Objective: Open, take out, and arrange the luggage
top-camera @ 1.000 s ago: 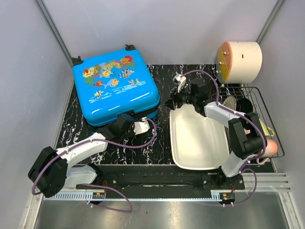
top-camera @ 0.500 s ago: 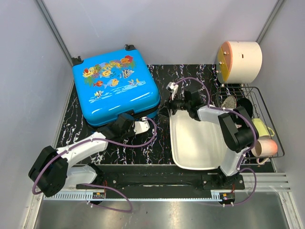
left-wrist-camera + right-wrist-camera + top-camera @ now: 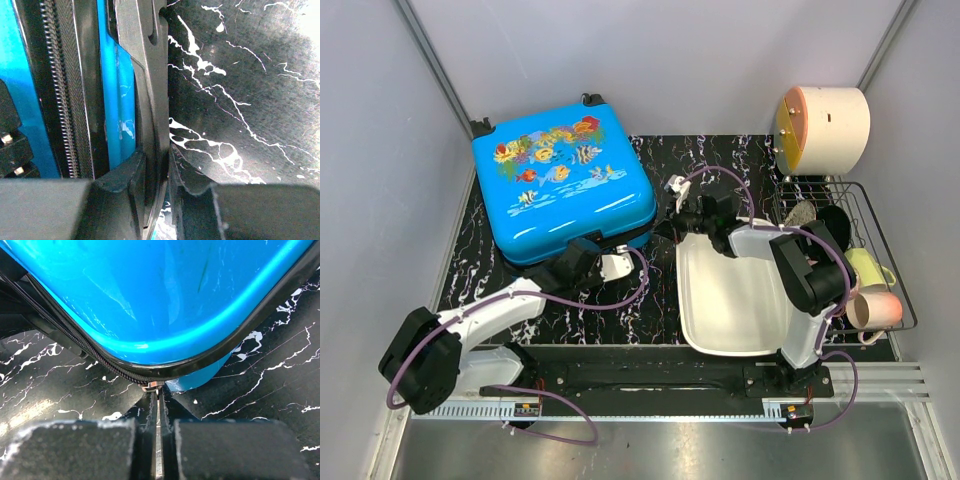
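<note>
Apparently luggage (image 3: 560, 185) zipper pull (image 3: 152, 386) inside right hand (image 3: 157, 393)

Left fingers (image 3: 120, 182) and right fingers (image 3: 144, 415) are both pinched tight.

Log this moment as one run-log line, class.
luggage: closed | left gripper: shut on black trim, near edge | right gripper: shut on zip pull, right corner

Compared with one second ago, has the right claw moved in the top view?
Yes. The right claw shifted left, from the far rim of the white basin toward the luggage corner, where it now pinches the zipper pull.
</note>
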